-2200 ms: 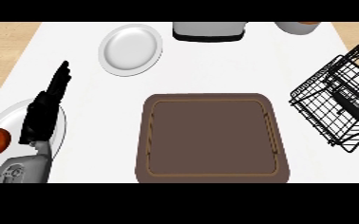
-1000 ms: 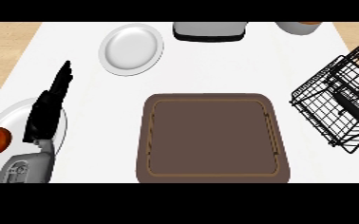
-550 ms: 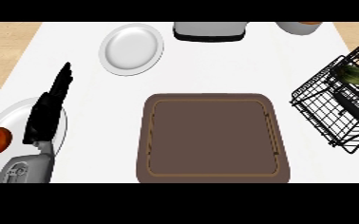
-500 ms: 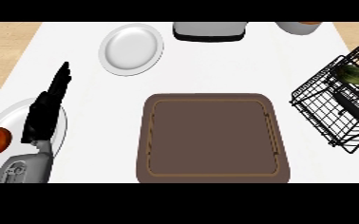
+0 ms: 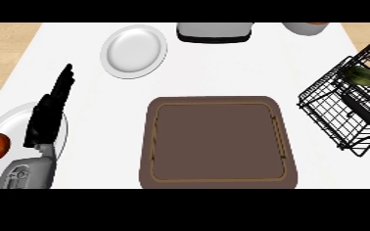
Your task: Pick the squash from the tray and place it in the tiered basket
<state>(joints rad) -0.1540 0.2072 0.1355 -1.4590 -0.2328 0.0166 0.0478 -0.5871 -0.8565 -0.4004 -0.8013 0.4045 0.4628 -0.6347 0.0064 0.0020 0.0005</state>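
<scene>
My left hand [image 5: 49, 113] sits at the counter's left edge, fingers straight and pointing up, released, holding nothing, resting over a white plate [image 5: 63, 127] at that edge. A bit of something red-orange [image 5: 4, 146] shows on that plate at the far left; can't tell what it is. My right hand isn't visible.

The brown tray [image 5: 217, 142] lies flat at the counter's front middle. The squash [image 5: 359, 74], green, shows inside the black wire tiered basket [image 5: 336, 108] at the counter's right edge, in the upper part; which tier I can't tell.

A second white plate [image 5: 133, 51] lies near the back left. A grey-and-black appliance [image 5: 215, 31] sits at the back edge, and a round container [image 5: 306, 27] near the back right corner.
</scene>
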